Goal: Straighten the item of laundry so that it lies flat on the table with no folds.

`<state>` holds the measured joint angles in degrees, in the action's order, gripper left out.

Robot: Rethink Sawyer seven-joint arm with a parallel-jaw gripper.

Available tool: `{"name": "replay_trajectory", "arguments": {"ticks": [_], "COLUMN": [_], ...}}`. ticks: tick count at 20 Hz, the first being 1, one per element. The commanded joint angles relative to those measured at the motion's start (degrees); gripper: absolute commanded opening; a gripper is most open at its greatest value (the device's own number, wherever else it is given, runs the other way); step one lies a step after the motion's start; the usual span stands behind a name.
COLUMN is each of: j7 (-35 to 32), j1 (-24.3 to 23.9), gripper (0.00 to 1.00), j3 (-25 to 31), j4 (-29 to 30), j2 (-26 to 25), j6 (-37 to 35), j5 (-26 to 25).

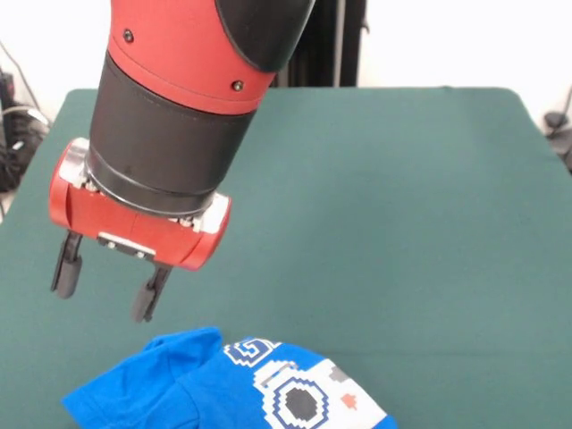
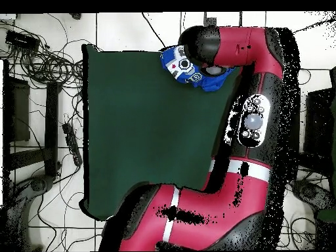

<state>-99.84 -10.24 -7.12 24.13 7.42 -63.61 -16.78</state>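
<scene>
The bright blue shirt [image 1: 223,384] with a white pixel graphic lies crumpled at the near edge of the dark green table [image 1: 375,223], partly cut off by the picture's bottom. One sleeve sticks out to the left. My gripper [image 1: 105,290] hangs open and empty well above the shirt's left part, not touching it. In the overhead view the shirt [image 2: 184,67] sits at the table's [image 2: 144,131] top right corner, partly hidden by my arm; the gripper itself is hidden there.
My red and black arm [image 2: 243,118] runs along the table's right side in the overhead view. Cables [image 2: 46,59] and a power strip lie on the floor left of the table.
</scene>
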Motion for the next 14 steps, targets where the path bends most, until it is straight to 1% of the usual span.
{"name": "replay_trajectory", "arguments": {"ticks": [1,5,8,14], "j7": [-18.1,-19.3,-19.8,-22.0], "j1": [0.2,0.2,0.3,0.6], "gripper": [1.00,1.00,1.00,1.00], "j3": [1.9,1.7,1.8,1.5], "j4": [12.1,12.5,11.8,13.8], "j2": [-4.3,-5.5,-6.2,-6.4], "j6": [8.2,11.7,11.5,12.4], "j5": [0.6,0.7,1.5,3.1]}}
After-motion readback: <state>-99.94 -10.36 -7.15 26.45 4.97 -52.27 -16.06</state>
